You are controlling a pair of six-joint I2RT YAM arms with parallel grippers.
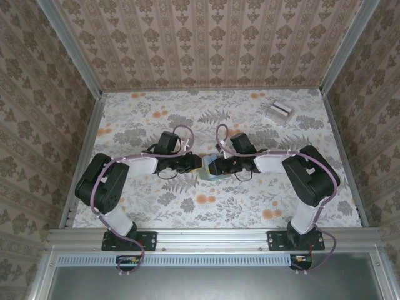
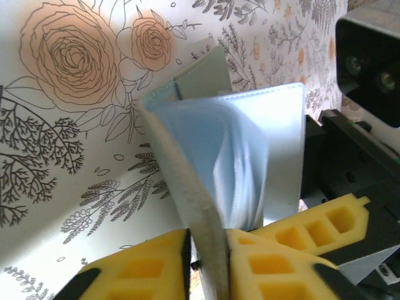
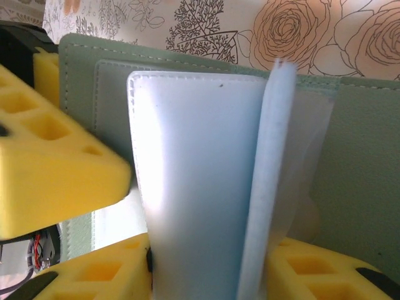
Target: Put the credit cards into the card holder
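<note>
The holder (image 1: 211,169) hangs open above the middle of the table (image 1: 250,206), caught between the two arms that reach in from either side. The left gripper (image 2: 206,240) is nearly closed, its yellow pads (image 2: 144,269) pinching the edge of the grey-green outer flap, which stands on edge and runs up between them. From that wrist the pale blue inside faces the camera, with clear sleeves bowing out from the fold, and a yellow pad of the other arm lies against the far panel's lower right corner. The right gripper (image 3: 209,269) stands at a middling width, closed on the pale inner panel: one pad sits against the panel's left edge and the other against the clear sleeve on its right. Behind that panel the grey-green cover spreads across the right wrist view, and a pad of the left gripper presses on its left part. The cards (image 1: 279,111) lie in a small stack on the table, far back on the right, well apart from the holder and both grippers
</note>
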